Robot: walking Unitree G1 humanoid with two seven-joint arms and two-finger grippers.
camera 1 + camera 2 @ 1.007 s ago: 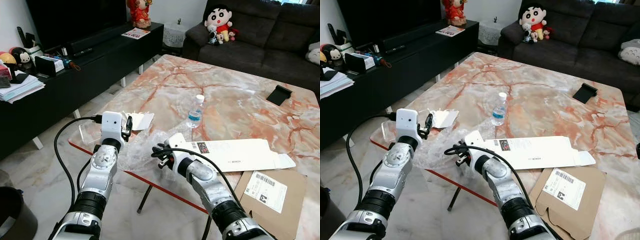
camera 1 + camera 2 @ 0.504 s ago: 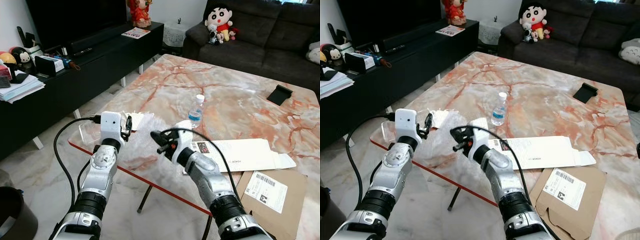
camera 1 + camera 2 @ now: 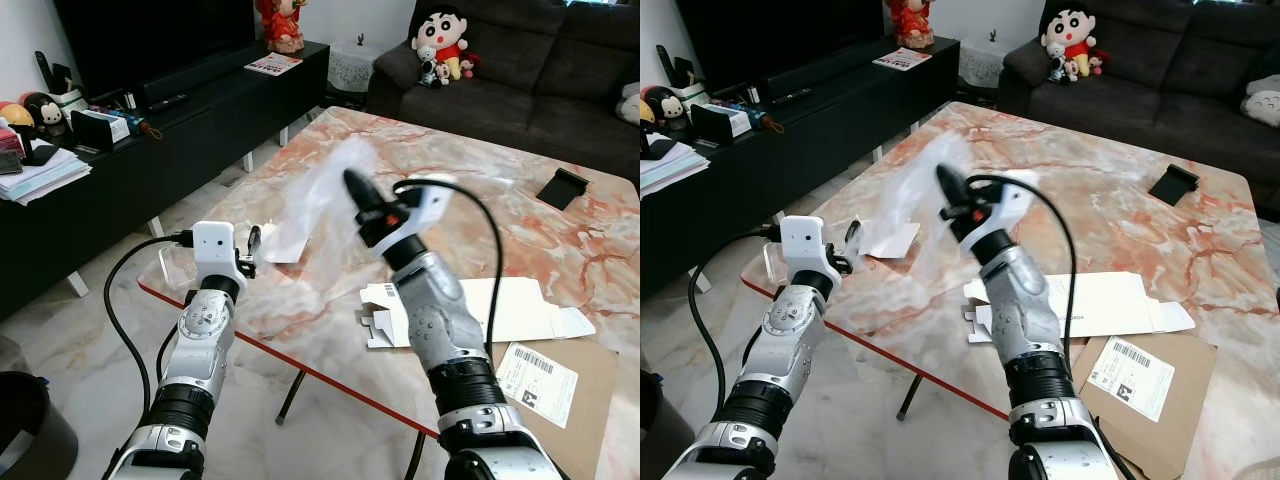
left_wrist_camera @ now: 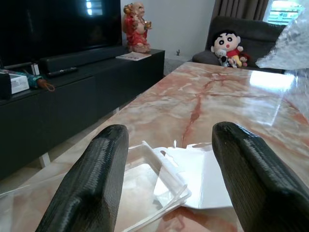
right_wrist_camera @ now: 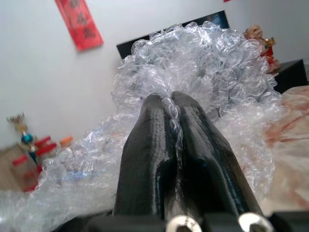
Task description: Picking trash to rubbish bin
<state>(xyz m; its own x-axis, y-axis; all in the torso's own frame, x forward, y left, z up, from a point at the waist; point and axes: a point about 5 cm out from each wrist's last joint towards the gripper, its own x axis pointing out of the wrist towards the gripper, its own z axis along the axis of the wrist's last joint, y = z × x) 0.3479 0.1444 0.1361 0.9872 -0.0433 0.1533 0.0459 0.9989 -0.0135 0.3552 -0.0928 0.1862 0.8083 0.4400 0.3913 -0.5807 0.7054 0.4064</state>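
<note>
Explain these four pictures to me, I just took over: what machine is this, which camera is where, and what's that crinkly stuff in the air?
It is a humanoid robot with two silver arms. The two wide pictures come from its head camera, looking down at a marble table. The other two come from the wrists, looking along each claw's black fingers. The right claw is raised above the table, shut on a sheet of bubble wrap. The left claw is open near the table's edge, facing a clear plastic tray. A flattened white box and a brown cardboard piece lie on the table.
</note>
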